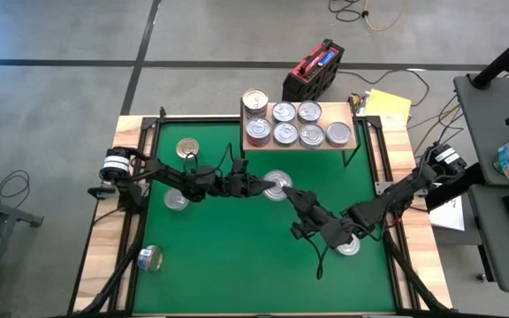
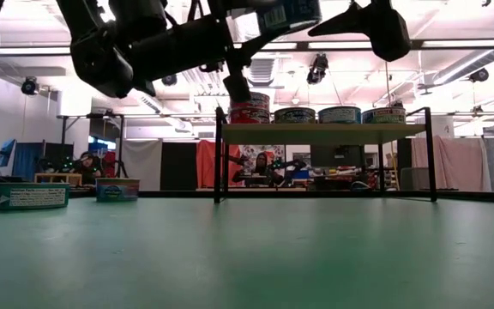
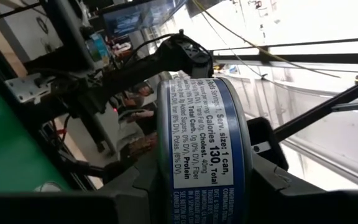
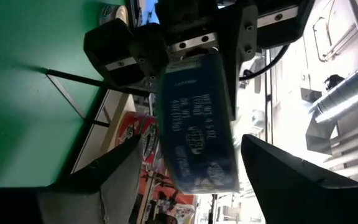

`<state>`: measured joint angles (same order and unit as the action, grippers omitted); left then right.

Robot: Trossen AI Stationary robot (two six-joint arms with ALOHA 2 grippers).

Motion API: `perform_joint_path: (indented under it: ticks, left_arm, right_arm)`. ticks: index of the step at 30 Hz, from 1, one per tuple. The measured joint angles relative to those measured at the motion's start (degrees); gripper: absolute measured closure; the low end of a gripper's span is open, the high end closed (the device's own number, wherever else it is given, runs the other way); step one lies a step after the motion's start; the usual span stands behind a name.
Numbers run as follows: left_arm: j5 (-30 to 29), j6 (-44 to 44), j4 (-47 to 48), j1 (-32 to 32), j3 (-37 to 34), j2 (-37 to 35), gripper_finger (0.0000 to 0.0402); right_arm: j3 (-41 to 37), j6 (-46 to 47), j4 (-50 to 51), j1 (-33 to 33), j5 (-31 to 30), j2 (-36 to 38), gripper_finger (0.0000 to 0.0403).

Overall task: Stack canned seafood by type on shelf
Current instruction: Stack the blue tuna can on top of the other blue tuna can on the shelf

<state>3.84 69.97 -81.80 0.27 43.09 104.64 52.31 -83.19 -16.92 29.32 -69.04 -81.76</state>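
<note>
Canned seafood sits in several places: one blue-labelled can [image 1: 277, 185] is held in the air above the middle of the green mat [image 1: 237, 256], clamped by its flat top and bottom between the fingers of the left gripper [image 1: 263, 185]. The left wrist view shows its nutrition label [image 3: 201, 134] close up, with dark pads pressed against both flat ends. The right gripper [image 1: 294, 196] is just beside the same can, its jaws spread wide on either side of it and not yet touching, as the right wrist view shows. On the shelf [image 1: 299, 146] at the far edge of the mat stand six silver-topped cans in two rows, plus a stack [image 1: 254, 102] at its left end. Loose cans lie on the mat: one gold-topped [image 1: 187, 147], one under the left arm [image 1: 176, 201], one near the front left corner [image 1: 149, 259], and one beneath the right arm [image 1: 348, 246].
</note>
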Motion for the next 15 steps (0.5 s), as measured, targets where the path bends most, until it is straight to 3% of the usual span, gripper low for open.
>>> perform_joint_path:
  ticks: [9,15]
  left_arm:
    - [0.2,-0.39,0.43,-0.11,0.0,0.0,0.0278]
    - [0.2,-0.76,0.78,-0.09,0.0,0.0,0.0271]
  right_arm:
    - [0.0,-0.23,0.76,0.0,0.0,-0.02,0.0176]
    - [0.0,-0.86,1.74,0.0,0.36,-0.02,0.0221]
